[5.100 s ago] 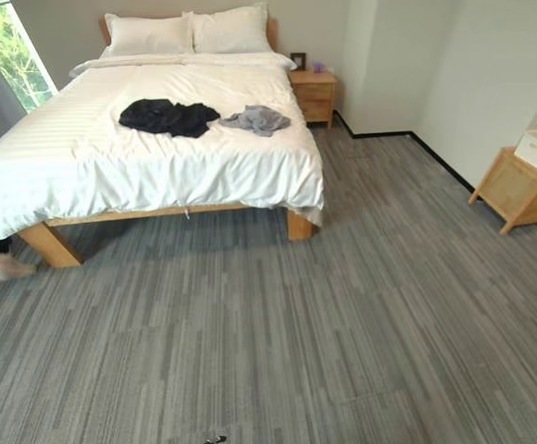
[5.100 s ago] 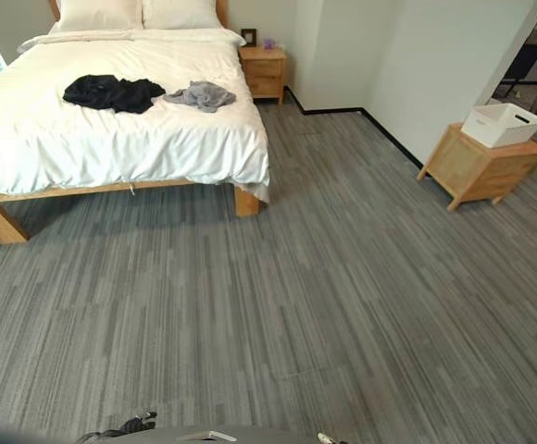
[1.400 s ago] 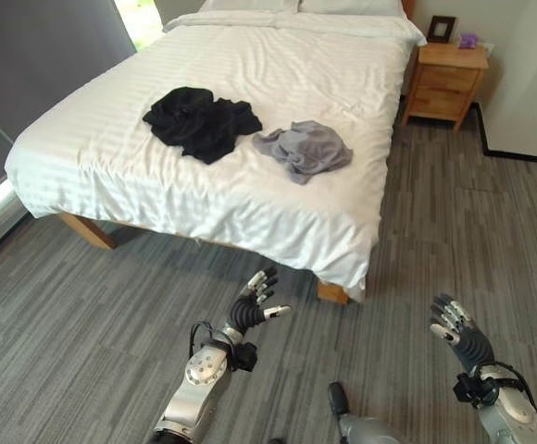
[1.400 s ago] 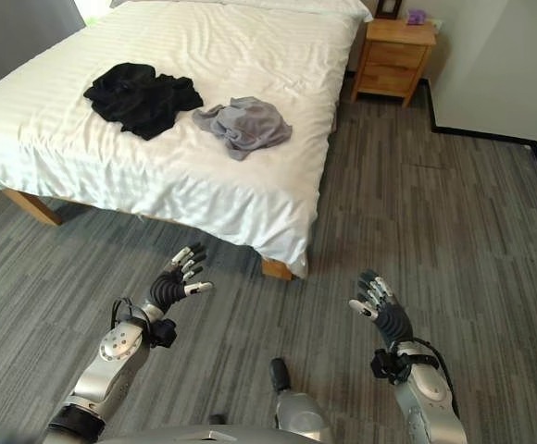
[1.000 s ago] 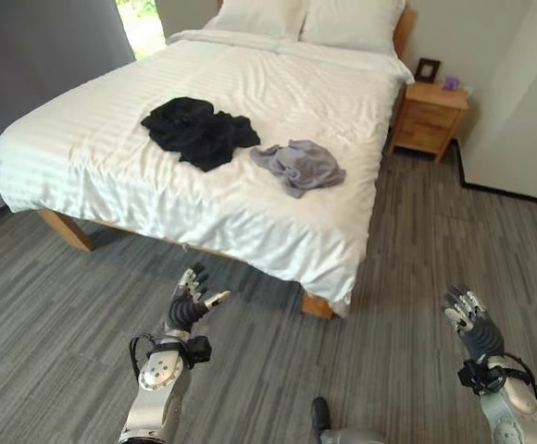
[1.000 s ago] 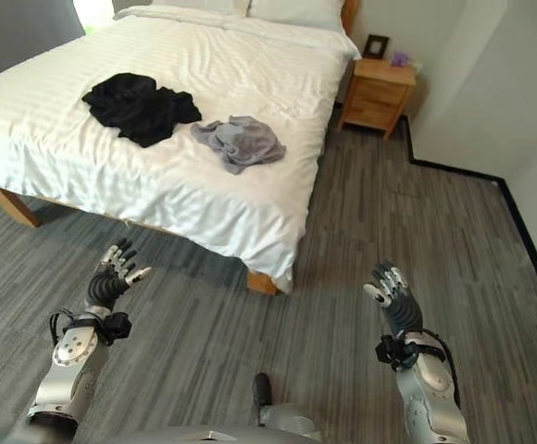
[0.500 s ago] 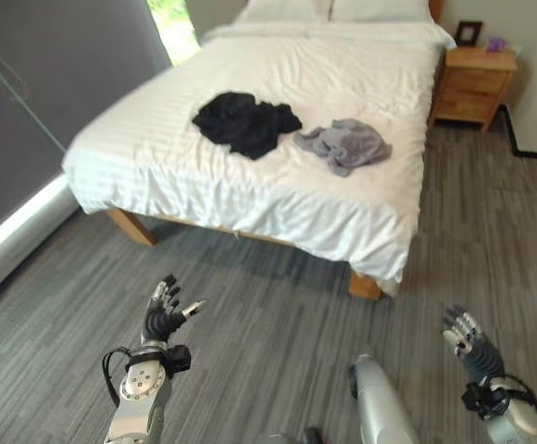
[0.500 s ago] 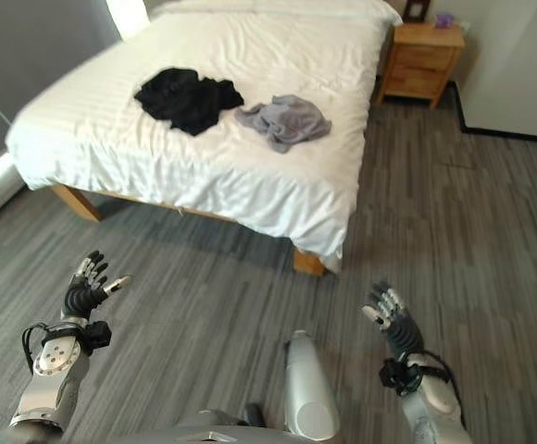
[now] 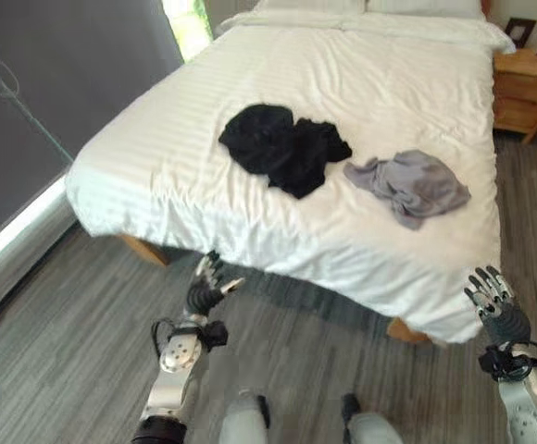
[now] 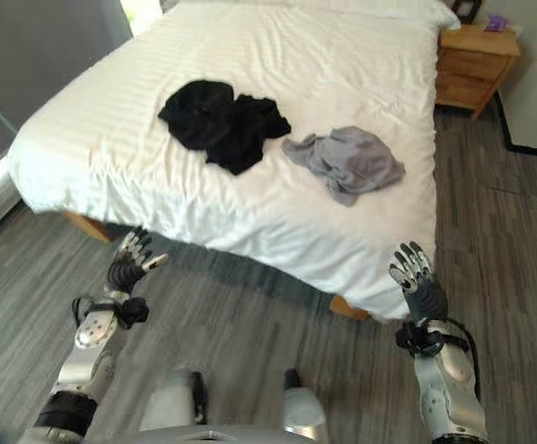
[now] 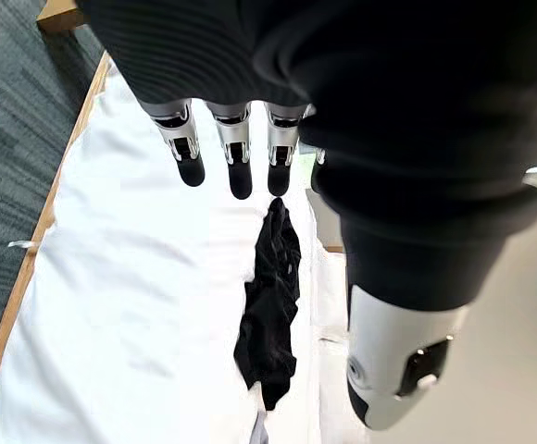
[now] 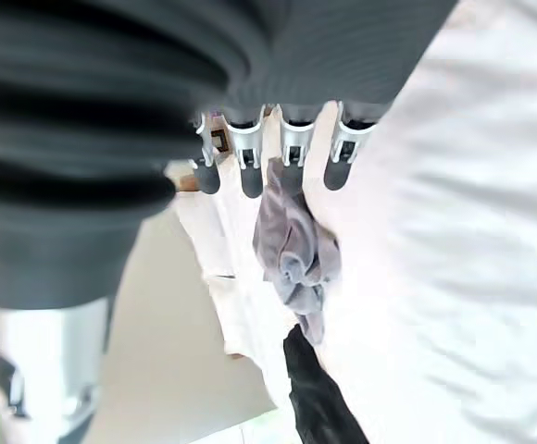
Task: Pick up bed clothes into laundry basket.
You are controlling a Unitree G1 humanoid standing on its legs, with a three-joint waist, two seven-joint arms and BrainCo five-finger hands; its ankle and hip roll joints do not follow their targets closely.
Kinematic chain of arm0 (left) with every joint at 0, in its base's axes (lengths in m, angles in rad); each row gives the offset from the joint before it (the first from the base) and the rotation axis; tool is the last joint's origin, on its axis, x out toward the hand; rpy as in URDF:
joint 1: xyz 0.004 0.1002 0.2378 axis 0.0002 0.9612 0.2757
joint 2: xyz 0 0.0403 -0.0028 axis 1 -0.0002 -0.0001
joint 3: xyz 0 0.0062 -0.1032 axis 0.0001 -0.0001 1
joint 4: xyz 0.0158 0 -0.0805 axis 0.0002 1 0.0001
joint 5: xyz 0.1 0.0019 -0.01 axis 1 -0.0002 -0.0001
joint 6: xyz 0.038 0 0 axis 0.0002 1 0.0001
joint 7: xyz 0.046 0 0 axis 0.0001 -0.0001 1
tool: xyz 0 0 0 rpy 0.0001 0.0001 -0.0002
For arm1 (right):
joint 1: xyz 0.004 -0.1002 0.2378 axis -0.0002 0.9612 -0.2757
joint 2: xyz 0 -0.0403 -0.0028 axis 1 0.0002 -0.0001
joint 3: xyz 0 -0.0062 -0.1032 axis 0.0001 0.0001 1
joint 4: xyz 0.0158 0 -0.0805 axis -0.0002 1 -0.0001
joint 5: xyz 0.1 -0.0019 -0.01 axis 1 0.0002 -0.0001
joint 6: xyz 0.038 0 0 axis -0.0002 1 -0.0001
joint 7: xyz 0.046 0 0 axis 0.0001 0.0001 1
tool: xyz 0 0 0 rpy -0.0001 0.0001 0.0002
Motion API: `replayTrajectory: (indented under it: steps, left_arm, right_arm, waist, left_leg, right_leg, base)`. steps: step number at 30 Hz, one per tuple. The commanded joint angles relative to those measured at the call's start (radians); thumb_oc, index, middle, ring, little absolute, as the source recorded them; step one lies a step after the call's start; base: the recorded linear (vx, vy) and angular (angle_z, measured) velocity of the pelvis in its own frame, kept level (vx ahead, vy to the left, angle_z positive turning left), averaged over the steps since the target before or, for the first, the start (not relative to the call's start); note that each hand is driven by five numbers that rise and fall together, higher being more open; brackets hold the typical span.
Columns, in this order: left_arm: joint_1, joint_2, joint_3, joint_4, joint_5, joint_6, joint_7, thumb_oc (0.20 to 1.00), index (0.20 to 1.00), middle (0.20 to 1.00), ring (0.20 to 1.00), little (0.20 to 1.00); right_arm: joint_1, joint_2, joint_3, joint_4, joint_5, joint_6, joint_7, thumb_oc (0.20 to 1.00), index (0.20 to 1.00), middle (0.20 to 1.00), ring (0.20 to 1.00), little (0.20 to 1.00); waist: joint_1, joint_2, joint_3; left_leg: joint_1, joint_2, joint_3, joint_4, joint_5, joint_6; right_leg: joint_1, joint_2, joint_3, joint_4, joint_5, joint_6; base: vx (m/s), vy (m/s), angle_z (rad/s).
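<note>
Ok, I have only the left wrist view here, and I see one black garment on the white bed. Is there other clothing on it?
Observer: Yes, a grey garment lies close beside the black garment, on the robot's right of it.
Operator: And where is the right robot hand?
Observer: The right robot hand is open and holds nothing, low in front of the near right corner of the bed.
Operator: What stands beyond that side?
Observer: A wooden nightstand stands by the head of the bed.
</note>
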Motion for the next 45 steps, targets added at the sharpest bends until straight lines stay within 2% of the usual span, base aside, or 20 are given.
replayTrajectory:
  steps: [1, 2, 5, 7, 9, 10, 11, 12, 14, 16, 17, 18, 19, 20, 23, 26, 28, 33, 41, 45]
  left_arm:
    - [-0.016, 0.057, 0.019, -0.053, -0.036, -0.060, 0.005, 1.000, 1.000, 1.000, 1.000, 1.000]
    - [-0.006, 0.062, 0.033, -0.049, -0.027, -0.065, 0.006, 1.000, 1.000, 1.000, 1.000, 1.000]
    - [-0.007, 0.069, 0.054, -0.054, -0.018, -0.074, -0.004, 1.000, 1.000, 1.000, 1.000, 1.000]
    - [-0.007, 0.082, 0.063, -0.061, -0.021, -0.081, -0.002, 1.000, 1.000, 1.000, 1.000, 1.000]
    - [-0.038, 0.108, 0.065, -0.064, -0.010, -0.081, 0.013, 1.000, 1.000, 1.000, 1.000, 1.000]
    - [-0.075, 0.201, 0.097, -0.109, 0.029, -0.087, 0.027, 1.000, 1.000, 1.000, 1.000, 1.000]
    - [-0.075, 0.201, 0.096, -0.109, 0.029, -0.087, 0.027, 1.000, 1.000, 1.000, 1.000, 1.000]
    - [-0.065, 0.209, 0.119, -0.129, 0.020, -0.090, 0.023, 1.000, 1.000, 1.000, 1.000, 1.000]
    - [-0.060, 0.198, 0.111, -0.124, 0.013, -0.085, 0.012, 1.000, 1.000, 1.000, 1.000, 1.000]
    - [-0.036, 0.163, 0.096, -0.117, -0.002, -0.069, -0.024, 1.000, 1.000, 1.000, 1.000, 1.000]
    - [0.000, 0.143, 0.084, -0.135, -0.023, -0.054, -0.056, 1.000, 1.000, 1.000, 1.000, 1.000]
    - [0.037, 0.130, 0.043, -0.163, -0.066, -0.036, -0.097, 1.000, 1.000, 1.000, 1.000, 1.000]
    - [0.060, 0.134, 0.011, -0.185, -0.086, -0.033, -0.121, 1.000, 1.000, 1.000, 1.000, 1.000]
    - [0.067, 0.136, -0.002, -0.191, -0.097, -0.031, -0.129, 1.000, 1.000, 1.000, 1.000, 1.000]
    - [0.074, 0.150, -0.037, -0.200, -0.128, -0.036, -0.134, 1.000, 1.000, 1.000, 1.000, 1.000]
    - [0.072, 0.179, -0.053, -0.214, -0.144, -0.039, -0.133, 1.000, 1.000, 1.000, 1.000, 1.000]
    - [0.067, 0.196, -0.058, -0.215, -0.152, -0.038, -0.129, 1.000, 1.000, 1.000, 1.000, 1.000]
    - [0.057, 0.234, -0.056, -0.240, -0.157, -0.039, -0.116, 1.000, 1.000, 1.000, 1.000, 1.000]
    - [0.044, 0.222, -0.066, -0.253, -0.160, -0.035, -0.095, 1.000, 1.000, 1.000, 1.000, 1.000]
    - [0.023, 0.233, -0.069, -0.281, -0.167, -0.043, -0.090, 1.000, 1.000, 1.000, 1.000, 1.000]
  right_arm:
    - [-0.011, -0.072, 0.000, -0.047, -0.050, -0.045, 0.005, 1.000, 1.000, 1.000, 1.000, 1.000]
    - [-0.030, -0.078, 0.005, -0.030, -0.065, -0.044, -0.001, 1.000, 1.000, 1.000, 1.000, 1.000]
    - [-0.045, -0.082, -0.005, -0.067, -0.082, -0.035, 0.029, 1.000, 1.000, 1.000, 1.000, 1.000]
    - [-0.053, -0.069, -0.008, -0.070, -0.095, -0.038, 0.017, 1.000, 1.000, 1.000, 1.000, 1.000]
    - [-0.082, -0.030, 0.001, -0.065, -0.083, -0.045, 0.001, 1.000, 1.000, 1.000, 1.000, 1.000]
    - [-0.122, -0.031, 0.009, -0.039, -0.153, -0.035, -0.018, 1.000, 1.000, 1.000, 1.000, 1.000]
    - [-0.122, -0.030, 0.009, -0.039, -0.154, -0.034, -0.019, 1.000, 1.000, 1.000, 1.000, 1.000]
    - [-0.142, -0.054, -0.027, -0.017, -0.158, -0.037, -0.040, 1.000, 1.000, 1.000, 1.000, 1.000]
    - [-0.133, -0.093, -0.077, 0.000, -0.197, -0.037, -0.068, 1.000, 1.000, 1.000, 1.000, 1.000]
    - [-0.137, -0.183, -0.141, 0.037, -0.226, -0.017, -0.076, 1.000, 1.000, 1.000, 1.000, 1.000]
    - [-0.140, -0.273, -0.183, 0.086, -0.232, -0.006, -0.082, 1.000, 1.000, 1.000, 1.000, 1.000]
    - [-0.194, -0.444, -0.190, 0.213, -0.253, 0.015, -0.093, 1.000, 1.000, 1.000, 1.000, 1.000]
    - [-0.258, -0.573, -0.146, 0.307, -0.295, 0.032, -0.070, 1.000, 1.000, 1.000, 1.000, 1.000]
    - [-0.315, -0.626, -0.098, 0.363, -0.320, 0.033, -0.067, 1.000, 1.000, 1.000, 1.000, 1.000]
    - [-0.583, -0.750, 0.128, 0.551, -0.376, 0.040, -0.067, 1.000, 1.000, 1.000, 1.000, 1.000]
    - [-0.891, -0.807, 0.378, 0.744, -0.458, 0.054, -0.090, 1.000, 1.000, 1.000, 1.000, 1.000]
    - [-1.162, -0.784, 0.592, 0.914, -0.537, 0.069, -0.114, 1.000, 1.000, 1.000, 1.000, 1.000]
    - [-1.467, -0.680, 0.789, 1.101, -0.662, 0.098, -0.189, 1.000, 1.000, 1.000, 1.000, 1.000]
    - [-1.531, -0.590, 0.835, 1.122, -0.662, 0.109, -0.200, 1.000, 1.000, 1.000, 1.000, 1.000]
    - [-1.533, -0.555, 0.854, 1.147, -0.718, 0.108, -0.208, 1.000, 1.000, 1.000, 1.000, 1.000]
  waist:
    - [0.028, 0.014, -0.021]
    - [0.045, 0.022, -0.041]
    - [0.043, 0.023, -0.061]
    - [0.055, 0.018, -0.079]
    - [0.049, 0.021, -0.087]
    - [0.067, 0.020, -0.072]
    - [0.067, 0.021, -0.072]
    - [0.065, 0.014, -0.077]
    - [0.051, 0.002, -0.083]
    - [0.053, -0.013, -0.098]
    - [0.054, -0.009, -0.105]
    - [0.065, -0.007, -0.106]
    - [0.080, -0.005, -0.101]
    - [0.087, -0.003, -0.099]
    - [0.107, 0.003, -0.086]
    - [0.128, 0.006, -0.076]
    - [0.144, 0.012, -0.065]
    - [0.175, 0.030, -0.030]
    - [0.197, 0.043, 0.002]
    - [0.216, 0.073, 0.038]
  left_leg:
    - [0.151, -0.040, -0.024, -0.257, 0.201, -0.006]
    - [0.140, -0.028, -0.114, -0.337, 0.241, -0.040]
    - [0.149, -0.021, -0.059, -0.289, 0.231, -0.061]
    - [0.182, -0.039, -0.024, -0.294, 0.182, -0.041]
    - [0.242, -0.067, 0.042, -0.342, 0.155, -0.019]
    - [0.312, -0.081, 0.161, -0.362, 0.108, 0.002]
    - [0.312, -0.082, 0.161, -0.362, 0.107, 0.002]
    - [0.322, -0.086, 0.197, -0.362, 0.084, -0.008]
    - [0.333, -0.083, 0.186, -0.362, 0.075, -0.012]
    - [0.338, -0.073, 0.174, -0.362, 0.076, -0.022]
    - [0.341, -0.067, 0.163, -0.362, 0.081, -0.028]
    - [0.337, -0.058, 0.148, -0.362, 0.093, -0.037]
    - [0.329, -0.054, 0.141, -0.362, 0.100, -0.043]
    - [0.324, -0.052, 0.138, -0.362, 0.103, -0.045]
    - [0.296, -0.048, 0.128, -0.362, 0.113, -0.052]
    - [0.258, -0.044, 0.121, -0.362, 0.126, -0.057]
    - [0.216, -0.041, 0.108, -0.362, 0.136, -0.061]
    - [0.120, -0.043, 0.088, -0.362, 0.158, -0.074]
    - [0.046, -0.045, 0.081, -0.362, 0.177, -0.083]
    - [-0.005, -0.058, 0.071, -0.362, 0.191, -0.090]
  right_leg:
    - [-0.041, 0.127, -0.005, -0.034, 0.021, -0.030]
    - [-0.011, 0.132, 0.071, -0.019, -0.009, -0.027]
    - [0.040, 0.103, 0.122, -0.014, -0.029, -0.003]
    - [0.030, 0.060, 0.155, 0.008, -0.028, 0.021]
    - [-0.025, 0.031, 0.162, 0.093, 0.006, 0.068]
    - [-0.150, -0.026, 0.069, 0.113, 0.120, 0.128]
    - [-0.147, -0.026, 0.067, 0.105, 0.124, 0.128]
    - [-0.180, -0.054, 0.003, -0.026, 0.154, 0.136]
    - [-0.170, -0.048, 0.030, -0.088, 0.162, 0.129]
    - [-0.126, -0.044, -0.001, -0.140, 0.154, 0.119]
    - [-0.099, -0.034, -0.022, -0.157, 0.148, 0.112]
    - [-0.080, -0.024, -0.038, -0.163, 0.137, 0.103]
    - [-0.076, -0.019, -0.048, -0.163, 0.131, 0.099]
    - [-0.077, -0.018, -0.053, -0.163, 0.130, 0.098]
    - [-0.094, -0.012, -0.063, -0.163, 0.132, 0.096]
    - [-0.124, -0.006, -0.071, -0.163, 0.138, 0.097]
    - [-0.160, -0.002, -0.075, -0.163, 0.146, 0.098]
    - [-0.252, 0.001, -0.074, -0.163, 0.168, 0.096]
    - [-0.326, 0.001, -0.068, -0.163, 0.188, 0.098]
    - [-0.380, -0.005, -0.065, -0.163, 0.203, 0.100]
  base:
    - [0.92, 0.377, -1.13]
    - [0.83, 0.320, -1.20]
    - [0.47, 0.213, -1.69]
    - [0.40, 0.296, -1.27]
    - [0.36, 0.371, -1.62]
    - [0.27, 0.328, -2.19]
    - [0.24, 0.248, -1.61]
    - [0.14, -0.014, -1.23]
    - [0.21, -0.087, -0.11]
    - [0.18, -0.192, 0.67]
    - [0.16, -0.239, 0.59]
    - [0.14, -0.250, 0.08]
    - [0.08, -0.191, 0.44]
    - [0.01, -0.097, 0.39]
    - [-0.05, -0.044, 0.28]
    - [-0.09, -0.038, 0.03]
    - [-0.10, -0.047, 0.15]
    - [-0.06, -0.039, 0.31]
    - [-0.01, -0.024, 0.01]
    - [-0.05, -0.012, -0.01]
